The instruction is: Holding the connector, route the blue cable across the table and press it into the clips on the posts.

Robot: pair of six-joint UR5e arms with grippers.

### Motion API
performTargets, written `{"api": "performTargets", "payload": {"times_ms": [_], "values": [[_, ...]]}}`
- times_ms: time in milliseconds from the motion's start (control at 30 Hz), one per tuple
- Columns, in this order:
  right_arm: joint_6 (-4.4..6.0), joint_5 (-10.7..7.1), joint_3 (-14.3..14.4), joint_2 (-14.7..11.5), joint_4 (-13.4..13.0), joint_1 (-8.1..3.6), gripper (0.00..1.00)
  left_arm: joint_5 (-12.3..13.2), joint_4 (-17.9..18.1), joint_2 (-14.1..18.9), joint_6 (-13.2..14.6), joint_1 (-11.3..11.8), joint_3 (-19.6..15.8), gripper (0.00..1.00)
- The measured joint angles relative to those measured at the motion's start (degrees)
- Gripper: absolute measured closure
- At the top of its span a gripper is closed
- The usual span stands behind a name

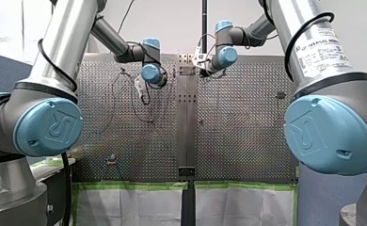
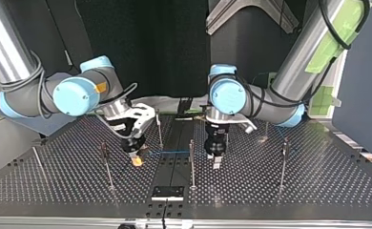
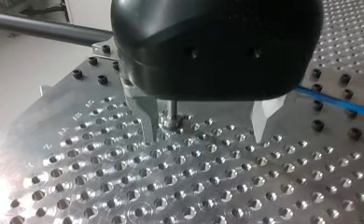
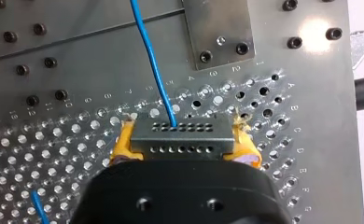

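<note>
clamping a boxy, perhaps metal connector [image 4: 180, 140]: yellow-padded right end effector [image 4: 184, 145].

"UNIVERSAL ROBOTS" label [image 1: 320, 51] on my right arm [image 1: 278, 12], UR logos on joint caps [image 1: 50, 128], letters on table [image 4: 320, 116]

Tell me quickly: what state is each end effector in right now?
Left end effector: open, holding nothing.
Right end effector: closed on the connector of the blue cable.
</note>
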Motion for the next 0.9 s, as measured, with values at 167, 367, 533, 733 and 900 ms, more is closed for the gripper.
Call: {"api": "performTargets", "payload": {"times_ms": [167,367,533,733,900], "values": [[0.04,-0.01,0.0,-0.3,0.1,-0.38,1.00,0.0,-2.8,2.2,-0.2,-0.3,-1.0,0.00],[0.12,-0.01,0.0,-0.5,0.2,-0.87,1.00,0.1,-5.9,5.3,0.0,-1.0,-2.9,0.00],[-0.18,-0.01,0.1,-0.7,0.7,-1.01,1.00,0.0,-8.2,6.8,1.3,-2.4,-5.1,0.00],[-0.34,-0.01,0.2,-1.3,1.3,-1.09,1.00,0.1,-6.6,9.9,0.7,-3.6,-8.6,0.00],[-0.40,-0.01,0.5,-2.6,1.6,-1.17,1.00,-0.1,-5.2,12.8,0.8,-4.6,-11.6,0.00]]}}
